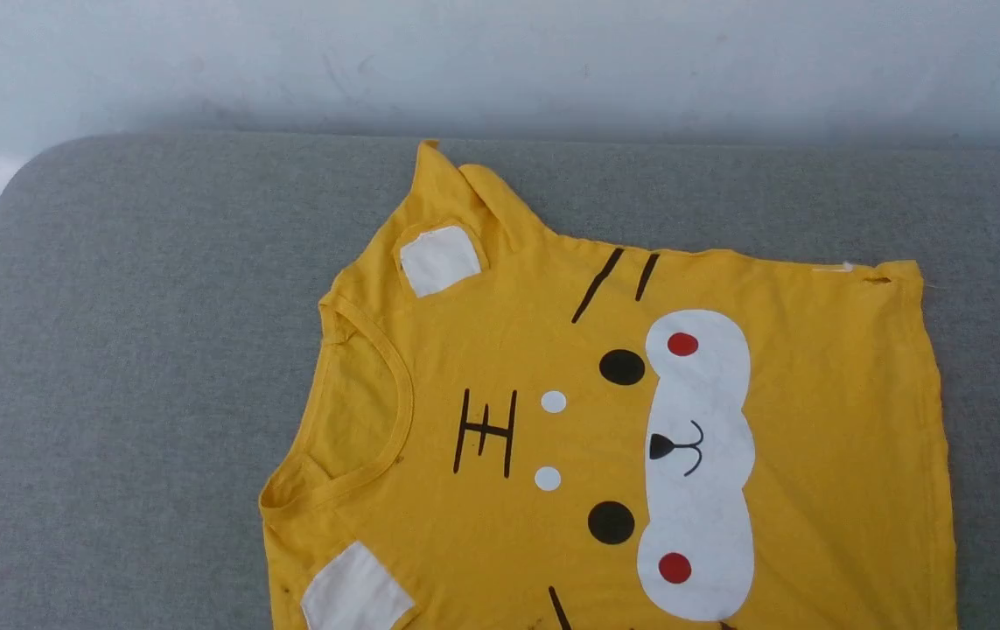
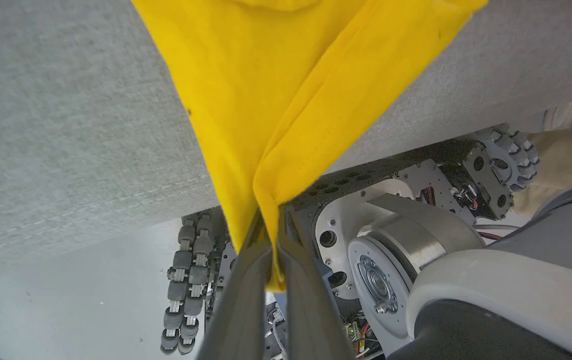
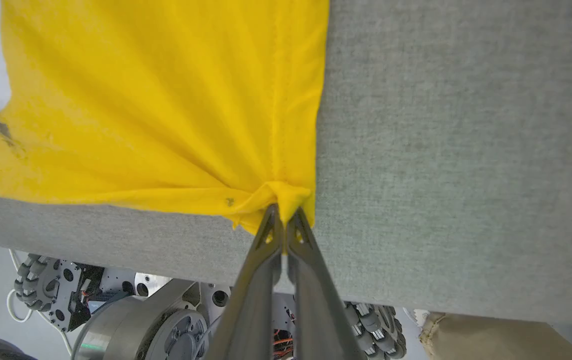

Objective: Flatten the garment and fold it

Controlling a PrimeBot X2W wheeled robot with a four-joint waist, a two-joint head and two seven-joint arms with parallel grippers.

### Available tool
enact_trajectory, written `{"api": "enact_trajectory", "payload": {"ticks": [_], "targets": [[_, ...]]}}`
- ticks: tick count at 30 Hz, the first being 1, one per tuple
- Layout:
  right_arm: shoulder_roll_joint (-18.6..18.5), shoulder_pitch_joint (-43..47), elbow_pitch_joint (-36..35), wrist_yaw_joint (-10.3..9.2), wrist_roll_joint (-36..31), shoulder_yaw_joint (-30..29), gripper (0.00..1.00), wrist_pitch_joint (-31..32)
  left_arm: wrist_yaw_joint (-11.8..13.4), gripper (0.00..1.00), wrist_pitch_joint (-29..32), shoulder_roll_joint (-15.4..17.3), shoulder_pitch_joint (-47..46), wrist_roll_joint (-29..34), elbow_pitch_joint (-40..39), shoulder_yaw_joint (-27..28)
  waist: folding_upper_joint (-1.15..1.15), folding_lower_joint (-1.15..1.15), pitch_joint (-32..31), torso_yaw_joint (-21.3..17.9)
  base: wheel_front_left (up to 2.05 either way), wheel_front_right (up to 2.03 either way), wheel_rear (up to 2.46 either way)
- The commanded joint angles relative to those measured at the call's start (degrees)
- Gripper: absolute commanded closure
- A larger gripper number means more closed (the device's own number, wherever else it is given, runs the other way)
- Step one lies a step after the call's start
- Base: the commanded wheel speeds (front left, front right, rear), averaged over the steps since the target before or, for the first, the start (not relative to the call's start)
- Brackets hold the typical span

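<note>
At the left, the grey fabric surface rounds off under a scuffed white backdrop. The garment lies print-up on it, collar leftward. The left gripper and the right gripper each pinch yellow cloth at the near edge.

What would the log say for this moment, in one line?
left gripper: shut on garment | right gripper: shut on garment | garment: spread print-up on grey surface
</note>
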Motion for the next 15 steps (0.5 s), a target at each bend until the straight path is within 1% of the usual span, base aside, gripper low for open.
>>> {"api": "enact_trajectory", "payload": {"ticks": [1, 4, 7, 15], "targets": [[0.34, 0.52, -0.4, -0.05, 0.21, -0.62, 1.0, 0.11, 0.53, 1.0, -0.41, 0.19, 0.34, -0.12, -0.49, 0.59, 0.0, 0.01, -0.15, 0.17, 0.0, 0.0, 0.0], [1.21, 0.8, -2.08, -0.05, 0.02, -1.82, 1.0, -0.96, 1.01, 1.0, -2.48, -0.27, -0.19, 0.39, -1.92, 1.73, 0.0, 0.01, -0.45, 0.58, 0.0, 0.0, 0.0], [1.35, 0.3, -3.37, -0.05, -0.38, -2.11, 1.0, -2.65, 1.01, 1.0, -5.25, -0.47, -1.97, 2.14, -2.89, 2.92, 0.0, 0.01, -0.65, 0.9, 0.0, 0.0, 0.0], [-0.77, -3.77, -5.44, -0.05, -1.27, -2.07, 1.0, -7.73, 0.06, 1.0, -11.16, -0.31, -7.81, 7.26, -4.94, 4.83, 0.0, 0.01, 0.1, 0.81, 0.0, 0.0, 0.0]]}}
